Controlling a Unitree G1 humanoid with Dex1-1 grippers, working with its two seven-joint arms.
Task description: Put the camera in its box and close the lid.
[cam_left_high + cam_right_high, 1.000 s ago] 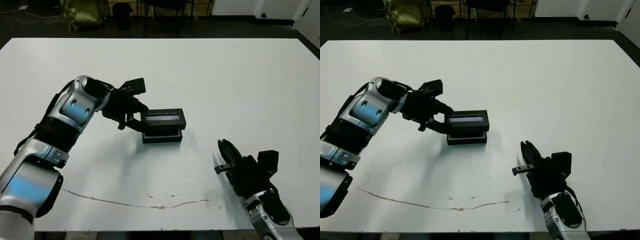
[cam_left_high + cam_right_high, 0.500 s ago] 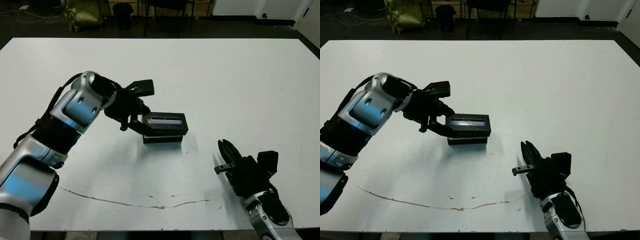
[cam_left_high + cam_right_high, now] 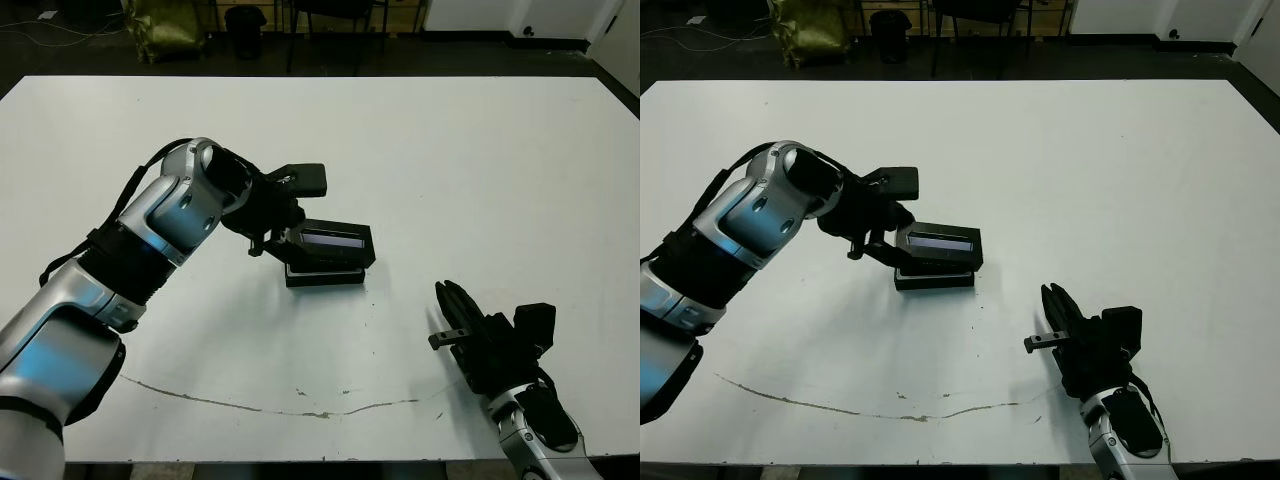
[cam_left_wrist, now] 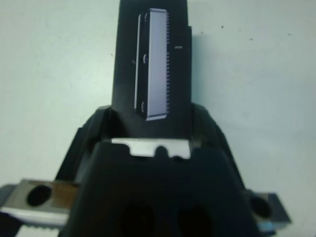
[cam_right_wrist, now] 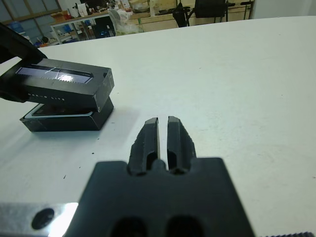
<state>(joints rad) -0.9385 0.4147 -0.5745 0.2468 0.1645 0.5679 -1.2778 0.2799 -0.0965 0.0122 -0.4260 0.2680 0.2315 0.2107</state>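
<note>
Left eye view: lid (image 3: 331, 243) over box (image 3: 323, 275).

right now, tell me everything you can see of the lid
The lid is a flat black rectangular cover with a glossy grey strip on top. The left hand grips one short end. It sits tilted over the box, its free end resting on the box, its held end raised, not yet seated flush.

white table (image 3: 480, 170) with a thin brown scratch line (image 3: 260, 405) near its front edge; yellow-green bag (image 3: 165, 25) on the floor beyond
</note>
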